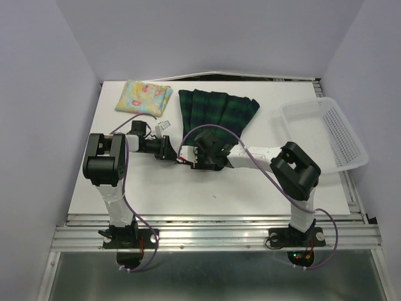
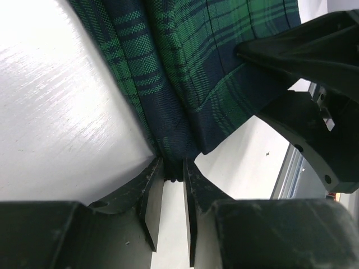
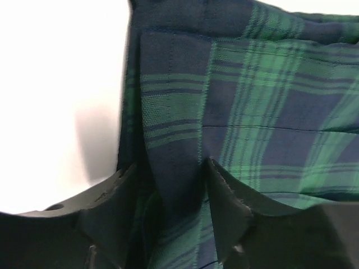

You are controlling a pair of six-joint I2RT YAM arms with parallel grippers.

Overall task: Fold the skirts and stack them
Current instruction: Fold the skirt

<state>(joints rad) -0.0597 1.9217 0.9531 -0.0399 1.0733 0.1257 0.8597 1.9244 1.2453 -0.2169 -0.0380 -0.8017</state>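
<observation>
Pale lavender walls [image 1: 37, 94] close in a flat white table [image 1: 250, 188] on three sides, and both arms reach from its near edge toward the middle. The left gripper [image 2: 173, 166] has its two dark fingers drawn almost together, with only a thin slit between them. The near corner of the dark green-and-navy plaid skirt [image 1: 219, 110] sits pinched right at their tips. From that corner the pleated cloth fans out ahead of the gripper, lying flat on the table. The right gripper [image 3: 173, 168] comes in from the other side and meets the same near end of the plaid skirt, just beside the left gripper's tips. Its fingers stand wider apart, and a thick navy fold of the cloth lies between them, not yet gripped. In the left wrist view one right finger lies over the plaid and the other shows past the cloth's edge, over bare table. Beyond the left gripper and off to its outer side, well apart from the plaid skirt, lies the pale yellow cloth skirt with pink and blue flower print [image 1: 143, 97]. It is folded into a small flat rectangle near the far edge of the table. Out past the right arm's elbow a white plastic mesh basket [image 1: 346, 135] rests at the table's right edge, clear of both skirts.
</observation>
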